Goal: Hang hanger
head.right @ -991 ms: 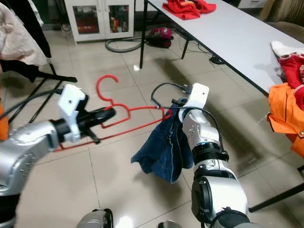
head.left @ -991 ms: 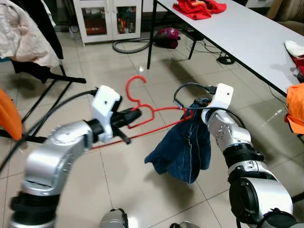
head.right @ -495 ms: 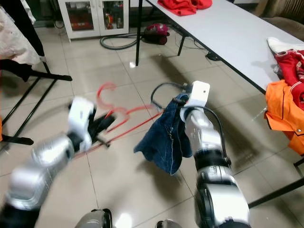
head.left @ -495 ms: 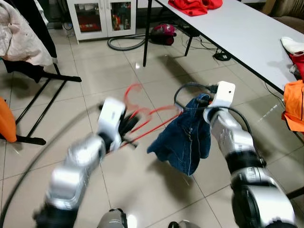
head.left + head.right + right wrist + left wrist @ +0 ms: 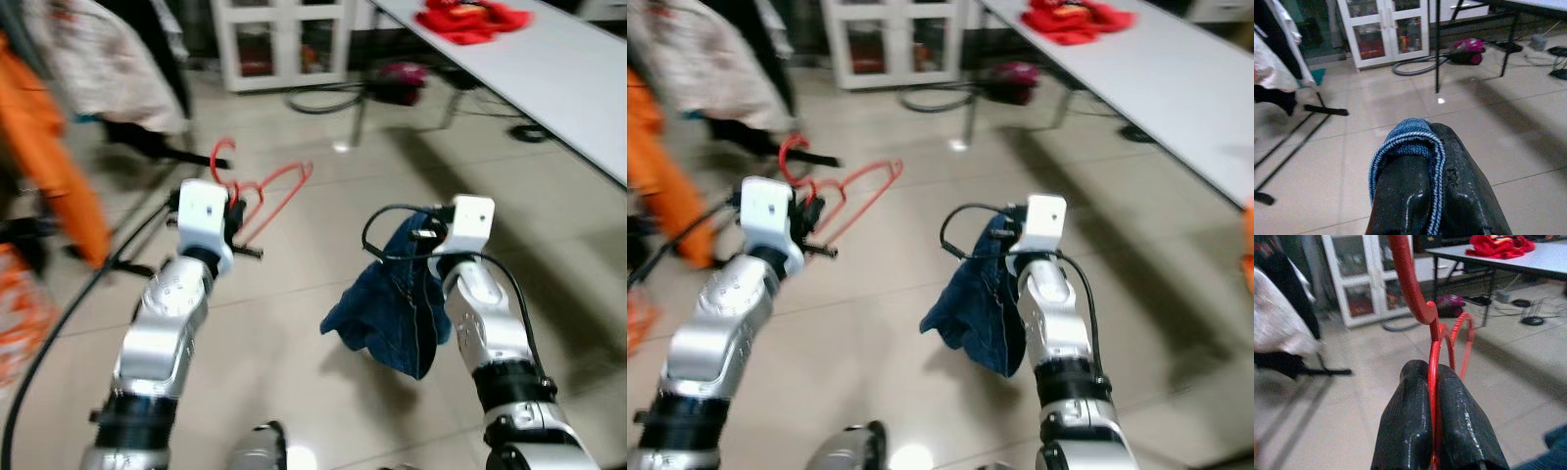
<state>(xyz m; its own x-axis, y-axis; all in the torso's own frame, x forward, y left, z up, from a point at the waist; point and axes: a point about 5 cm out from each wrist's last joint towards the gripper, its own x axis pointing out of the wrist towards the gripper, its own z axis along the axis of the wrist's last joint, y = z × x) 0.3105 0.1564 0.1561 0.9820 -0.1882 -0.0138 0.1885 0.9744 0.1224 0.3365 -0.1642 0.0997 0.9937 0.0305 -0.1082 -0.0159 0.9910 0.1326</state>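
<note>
Left of your left end effector (image 5: 1432,426): hung clothes (image 5: 108,59), orange garment (image 5: 59,166). Its fingers pinch the red hanger (image 5: 265,196), hook up, long bar running away toward the white cabinet (image 5: 284,44). Right end effector (image 5: 1432,196) pinches blue denim (image 5: 397,304) above tiled floor (image 5: 294,294); counter (image 5: 558,69) beyond.

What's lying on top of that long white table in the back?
A crumpled red garment lies on the white table near its far end. The rest of the visible tabletop looks bare, but the table runs out of the picture, so anything further along cannot be seen.
</note>
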